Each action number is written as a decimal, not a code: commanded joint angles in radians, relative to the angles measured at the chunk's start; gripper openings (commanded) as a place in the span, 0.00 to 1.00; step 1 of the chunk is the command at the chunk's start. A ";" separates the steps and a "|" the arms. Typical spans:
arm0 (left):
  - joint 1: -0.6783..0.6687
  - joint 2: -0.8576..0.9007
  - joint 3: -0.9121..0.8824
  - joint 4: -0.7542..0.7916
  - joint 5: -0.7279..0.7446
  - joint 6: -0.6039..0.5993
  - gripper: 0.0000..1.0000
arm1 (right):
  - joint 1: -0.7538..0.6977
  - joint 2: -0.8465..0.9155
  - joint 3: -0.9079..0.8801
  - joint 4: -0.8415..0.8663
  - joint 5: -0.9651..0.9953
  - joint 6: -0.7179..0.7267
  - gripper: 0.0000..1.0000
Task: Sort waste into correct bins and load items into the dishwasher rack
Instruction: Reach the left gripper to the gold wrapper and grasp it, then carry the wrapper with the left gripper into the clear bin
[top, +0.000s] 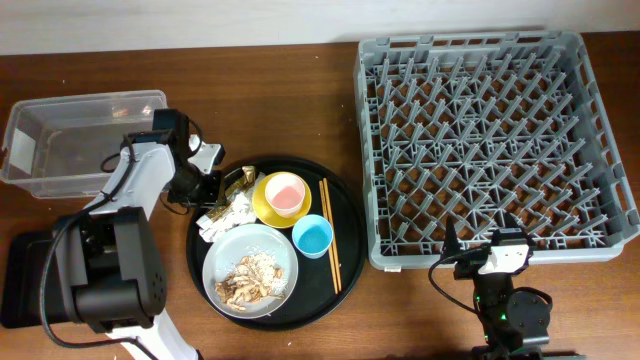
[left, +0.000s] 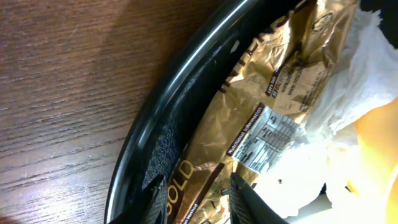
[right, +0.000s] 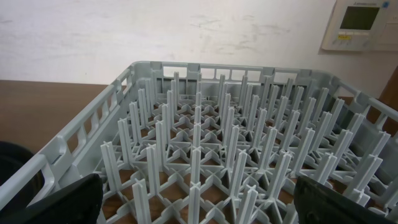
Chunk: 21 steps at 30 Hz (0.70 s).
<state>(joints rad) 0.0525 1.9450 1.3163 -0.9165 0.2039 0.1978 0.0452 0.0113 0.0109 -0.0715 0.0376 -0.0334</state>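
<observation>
My left gripper (top: 207, 184) is at the left rim of the round black tray (top: 345, 215). In the left wrist view its open jaws (left: 202, 202) straddle one end of the gold-brown wrapper (left: 273, 81), which lies on the tray rim (left: 161, 106) next to a white napkin (left: 360, 68). From above, the wrapper (top: 238, 178) and napkins (top: 228, 212) lie left of the yellow bowl (top: 264, 205), which holds the pink cup (top: 285, 194). The blue cup (top: 313, 236), chopsticks (top: 330, 235) and the grey plate (top: 222, 262) with food scraps (top: 250, 278) share the tray. My right gripper (top: 497, 258) is open and empty (right: 199, 208) at the rack's front edge (right: 81, 134).
The clear plastic box (top: 80, 140) stands at the far left, just behind my left arm. The flat black tray (top: 22, 280) lies at the front left, partly under the arm's base. The grey dishwasher rack (top: 490, 140) fills the right half of the table.
</observation>
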 joint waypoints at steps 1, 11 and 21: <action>0.001 -0.021 -0.028 -0.001 0.021 -0.017 0.33 | -0.007 -0.006 -0.005 -0.007 0.012 -0.004 0.98; 0.001 -0.021 -0.037 -0.019 0.014 0.028 0.52 | -0.007 -0.006 -0.005 -0.007 0.012 -0.004 0.98; 0.003 -0.021 0.003 -0.010 0.011 -0.078 0.09 | -0.007 -0.006 -0.005 -0.007 0.012 -0.004 0.98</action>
<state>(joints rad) 0.0521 1.9411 1.2709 -0.9031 0.2047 0.1829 0.0452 0.0113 0.0109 -0.0715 0.0380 -0.0341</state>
